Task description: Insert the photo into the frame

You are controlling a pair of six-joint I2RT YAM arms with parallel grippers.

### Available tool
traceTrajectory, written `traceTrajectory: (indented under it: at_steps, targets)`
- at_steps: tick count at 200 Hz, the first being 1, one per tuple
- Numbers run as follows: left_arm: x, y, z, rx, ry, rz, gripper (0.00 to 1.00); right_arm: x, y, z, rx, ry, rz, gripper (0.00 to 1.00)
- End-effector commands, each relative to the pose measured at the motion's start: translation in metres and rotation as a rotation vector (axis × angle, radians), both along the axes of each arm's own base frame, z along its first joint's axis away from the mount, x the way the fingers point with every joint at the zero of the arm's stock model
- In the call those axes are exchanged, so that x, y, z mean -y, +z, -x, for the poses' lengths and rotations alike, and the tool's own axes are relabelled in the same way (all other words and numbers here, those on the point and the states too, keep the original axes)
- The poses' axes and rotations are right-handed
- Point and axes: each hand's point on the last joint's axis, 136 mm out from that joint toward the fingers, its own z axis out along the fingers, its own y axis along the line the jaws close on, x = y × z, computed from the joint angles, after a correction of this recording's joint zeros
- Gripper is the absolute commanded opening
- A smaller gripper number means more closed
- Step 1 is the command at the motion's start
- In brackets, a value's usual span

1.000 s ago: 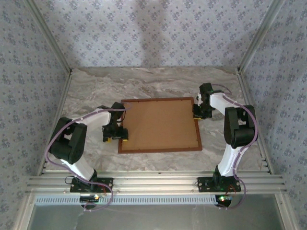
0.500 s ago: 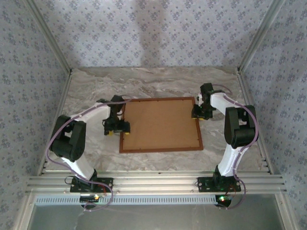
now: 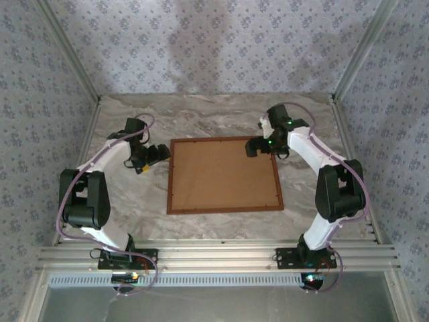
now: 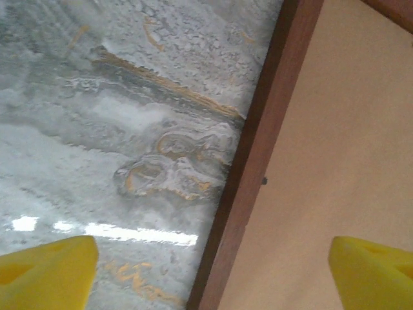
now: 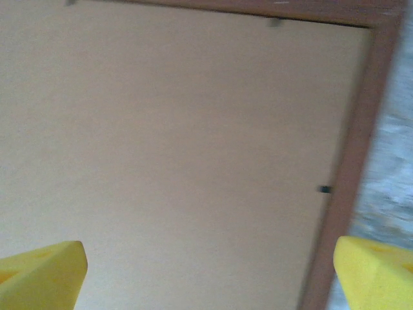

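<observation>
Now, frame (image 3: 224, 209) flat on marble table (image 3: 201, 121), brown backing (image 3: 223, 174) up — left hand (image 3: 153, 155), right hand (image 3: 258, 146), jaws apart.

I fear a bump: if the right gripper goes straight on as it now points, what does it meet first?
Most likely the brown backing board lying in the frame, near a corner of it; the depth is unclear.
</observation>
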Motion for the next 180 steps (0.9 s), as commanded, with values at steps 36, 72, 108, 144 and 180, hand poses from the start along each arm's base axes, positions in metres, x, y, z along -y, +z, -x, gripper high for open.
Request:
traceTrajectory:
  at_steps: [36, 72, 108, 144, 180]
  targets:
    - [-0.001, 0.005, -0.011, 0.05, 0.114, 0.123, 0.99, -0.11, 0.01, 0.082, 0.068, 0.482, -0.079, 0.94]
    - [-0.006, -0.007, -0.006, 0.034, 0.168, 0.16, 0.98, -0.156, -0.008, 0.135, 0.132, 0.766, -0.047, 0.92]
    - [-0.014, -0.011, 0.001, 0.026, 0.179, 0.167, 0.99, -0.176, -0.031, 0.173, 0.14, 0.999, 0.014, 0.87]
    - [-0.016, -0.013, 0.008, 0.026, 0.185, 0.191, 0.98, -0.179, -0.061, 0.181, 0.173, 1.133, 0.163, 0.82]
    - [-0.012, -0.014, 0.011, 0.015, 0.172, 0.212, 0.99, -0.186, -0.08, 0.179, 0.263, 1.224, 0.26, 0.74]
